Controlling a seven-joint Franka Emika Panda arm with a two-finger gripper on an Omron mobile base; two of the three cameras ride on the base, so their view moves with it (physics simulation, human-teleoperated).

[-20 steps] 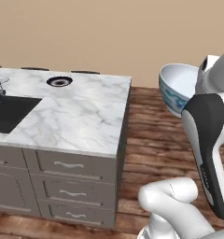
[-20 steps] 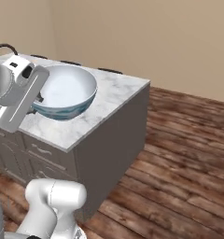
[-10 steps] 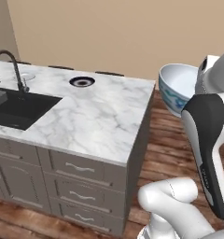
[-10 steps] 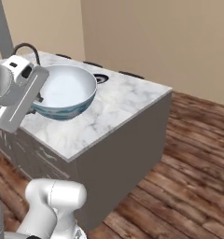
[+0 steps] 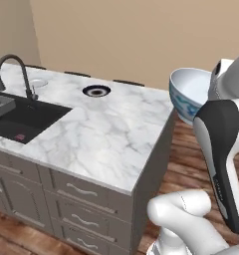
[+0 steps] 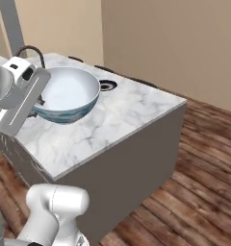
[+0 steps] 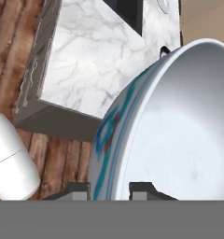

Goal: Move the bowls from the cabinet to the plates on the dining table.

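Because it must reach a plate level, the patterned bowl (image 7: pixel 170 126) stays upright at frame right, its rim pinched by the gripper (image 7: pixel 111 190).

A home kitchen is indicated by a marble island top (image 5: pixel 106 139), black sink (image 5: pixel 22 119), arched faucet (image 5: pixel 14 72), drawers (image 5: pixel 81 191) and wood flooring (image 6: pixel 194 178).

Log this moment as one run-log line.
end effector: shut on patterned bowl rim | bowl: carried upright, off the dining table | black-rimmed plate: bare | phase: transport
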